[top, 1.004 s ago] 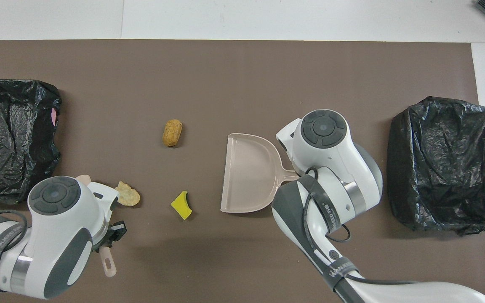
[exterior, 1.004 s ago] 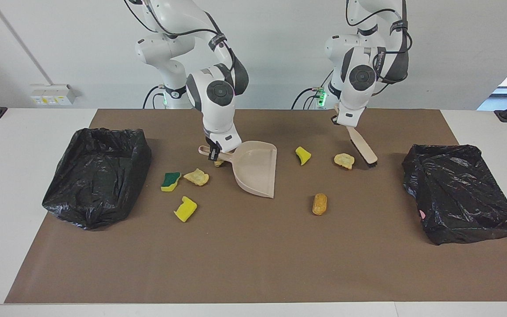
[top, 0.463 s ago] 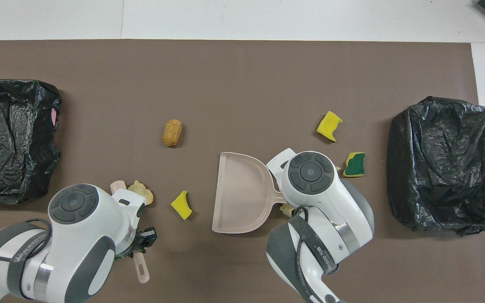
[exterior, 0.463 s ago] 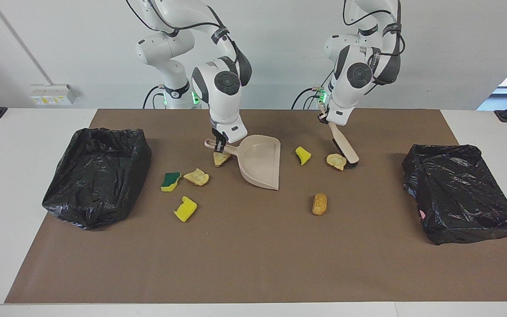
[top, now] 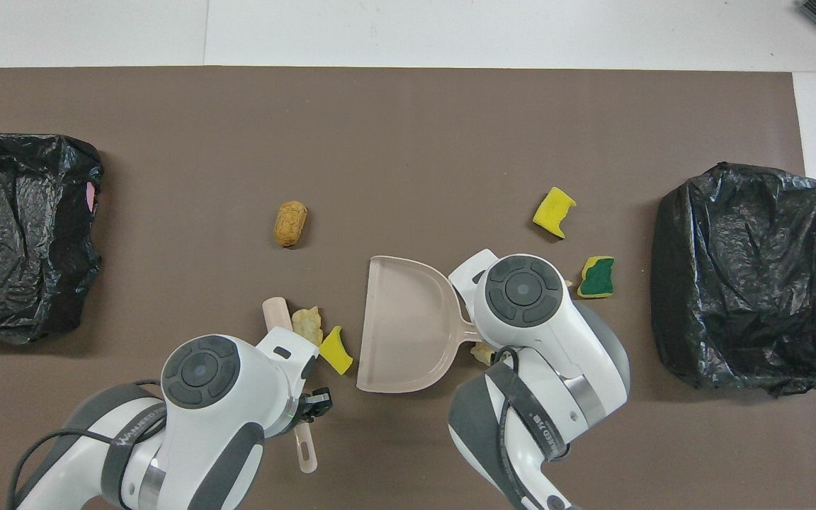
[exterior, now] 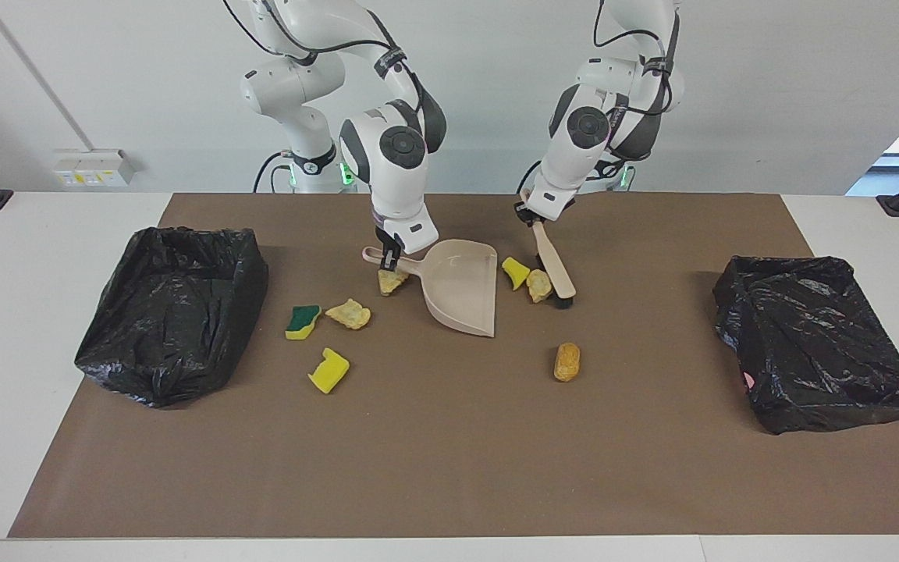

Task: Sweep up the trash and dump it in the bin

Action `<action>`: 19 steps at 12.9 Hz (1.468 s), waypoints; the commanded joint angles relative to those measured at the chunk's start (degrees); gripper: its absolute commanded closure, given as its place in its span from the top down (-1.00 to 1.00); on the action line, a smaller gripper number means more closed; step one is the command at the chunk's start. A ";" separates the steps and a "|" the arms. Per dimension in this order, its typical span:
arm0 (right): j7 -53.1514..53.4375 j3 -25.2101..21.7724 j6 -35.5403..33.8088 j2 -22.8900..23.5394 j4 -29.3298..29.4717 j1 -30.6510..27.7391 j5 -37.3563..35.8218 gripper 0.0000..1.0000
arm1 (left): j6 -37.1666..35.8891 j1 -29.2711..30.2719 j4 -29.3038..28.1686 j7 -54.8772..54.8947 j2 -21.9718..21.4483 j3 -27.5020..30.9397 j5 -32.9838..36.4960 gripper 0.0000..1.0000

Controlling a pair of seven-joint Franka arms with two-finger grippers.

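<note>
We see the left gripper [exterior: 534, 221], clenched on the brush [exterior: 555, 269], has pushed 2 scraps [exterior: 527, 279] against the dustpan [exterior: 461, 290] mouth, right gripper [exterior: 389, 261] still gripping its handle — nearly loaded.

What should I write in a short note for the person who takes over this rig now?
Left pincer: shut on the brush, beside the dustpan's mouth.
Right pincer: shut on the dustpan handle.
Trash: a yellow sponge piece and a bread chunk sit between brush and dustpan; roll, three scraps toward the right arm's end, one under the handle.
Done: nothing in either bin.
Left: sweep all in, dump.
</note>
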 commanded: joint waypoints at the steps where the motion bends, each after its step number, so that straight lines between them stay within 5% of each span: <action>1: 1.12 0.20 1.51 -1.05 -1.20 -0.59 -0.11 -1.00 | 2.39 -4.75 1.51 2.69 0.40 0.73 -4.24 -1.00; 7: 1.12 0.20 2.04 -0.79 -1.46 -0.60 0.07 -1.00 | -2.51 -7.76 15.91 3.12 8.31 0.99 -5.04 -1.00; 11: 1.12 0.20 1.95 -0.70 -1.28 -0.68 0.16 -1.00 | -6.83 -2.75 18.75 6.28 8.85 1.61 -2.60 -1.00; 15: 5.83 0.20 2.04 -0.70 -1.28 -0.68 0.42 -1.00 | -6.83 4.36 19.36 14.43 9.90 2.05 7.34 -1.00; 19: 8.32 0.20 2.48 -0.18 -1.46 0.19 0.33 -1.00 | -7.97 8.25 27.59 27.51 15.95 8.35 12.27 -1.00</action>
